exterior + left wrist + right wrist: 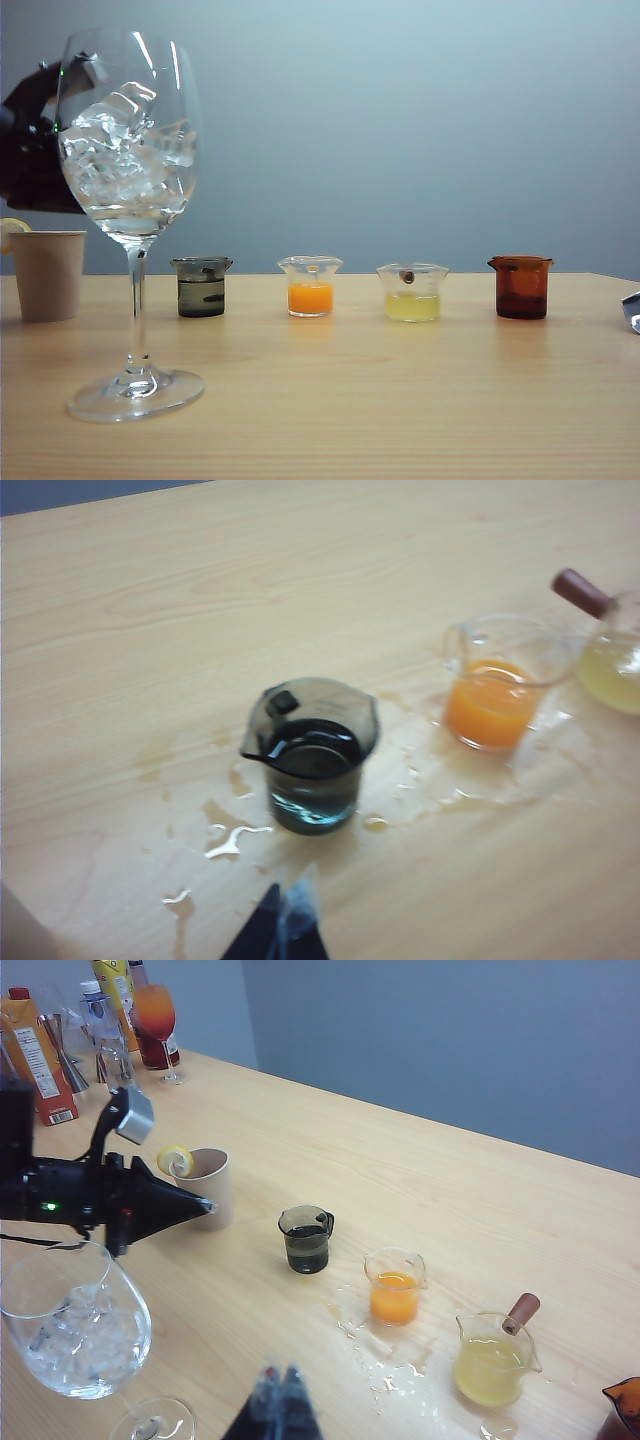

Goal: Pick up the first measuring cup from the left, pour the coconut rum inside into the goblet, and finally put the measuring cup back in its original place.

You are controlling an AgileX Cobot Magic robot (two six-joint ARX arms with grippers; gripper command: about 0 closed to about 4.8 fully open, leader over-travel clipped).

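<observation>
The first measuring cup (201, 287) is small and smoky dark grey, and stands leftmost in a row of cups, upright on the table. The coconut rum (313, 770) fills its lower half and looks dark through the plastic. The goblet (128, 130) stands tall at the front left with ice cubes in its bowl. My left gripper (285, 920) is shut and empty, pointing at the cup from a short way off. Its arm (30, 160) shows dark behind the goblet. My right gripper (283, 1385) is shut and empty, hanging above the table well short of the cups.
A beige paper cup (47, 272) with lemon peel stands left of the goblet. An orange-liquid cup (310, 287), a pale-yellow cup (412, 292) and an amber cup (521, 287) continue the row rightwards. Spilled liquid (235, 835) wets the table around the cups. Bottles and cartons (45, 1055) stand far back.
</observation>
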